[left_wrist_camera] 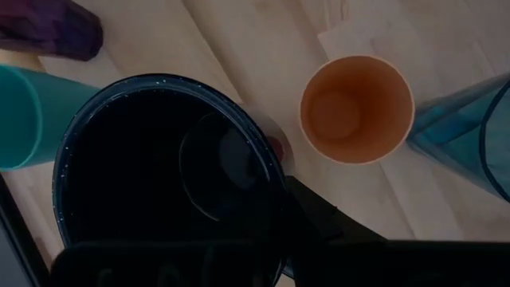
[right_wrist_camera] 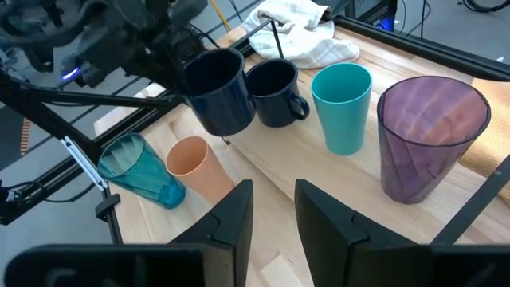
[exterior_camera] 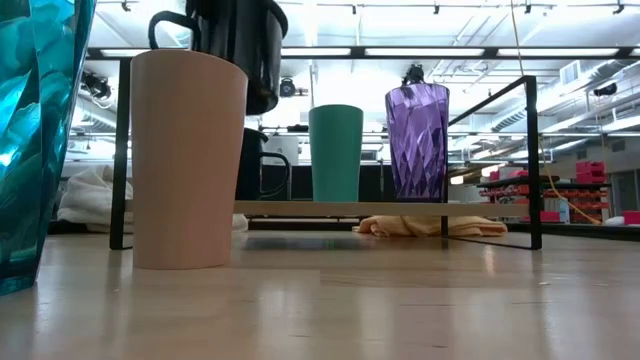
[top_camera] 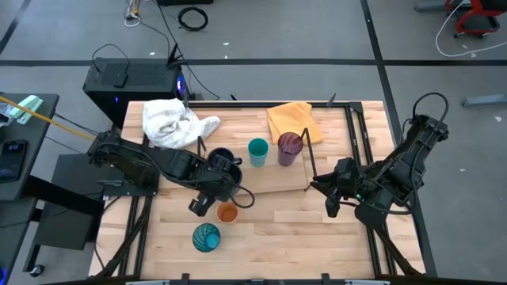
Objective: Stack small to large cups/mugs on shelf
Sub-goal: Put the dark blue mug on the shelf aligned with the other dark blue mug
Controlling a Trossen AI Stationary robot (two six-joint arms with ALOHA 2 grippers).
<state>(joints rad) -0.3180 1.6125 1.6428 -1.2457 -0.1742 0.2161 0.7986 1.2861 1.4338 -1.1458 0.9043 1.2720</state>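
Observation:
My left gripper point(top_camera: 212, 188) is shut on a dark navy mug point(right_wrist_camera: 215, 92), lifted above the left end of the light-wood shelf point(top_camera: 269, 180). It also shows in the low view point(exterior_camera: 245, 50). A second navy mug point(right_wrist_camera: 275, 92), a teal cup point(top_camera: 258, 152) and a purple tumbler point(top_camera: 290, 148) stand on the shelf. An orange cup point(top_camera: 227, 212) and a patterned teal tumbler point(top_camera: 206, 237) stand on the table in front of it. My right gripper point(right_wrist_camera: 273, 211) is open and empty, to the right of the shelf. My left gripper holds the navy mug at its rim point(left_wrist_camera: 280, 171), on the side toward the orange cup. One dark finger point(left_wrist_camera: 323, 227) shows outside the wall; the other is lost in the dark inside. The mug is lifted clear of the shelf, its mouth up.
A white cloth point(top_camera: 170, 123) and a yellow-orange cloth point(top_camera: 293, 120) lie at the table's far side. The shelf's black wire rails point(exterior_camera: 528, 160) stand at both its ends. Bare tabletop point(top_camera: 301, 229) lies at the near right.

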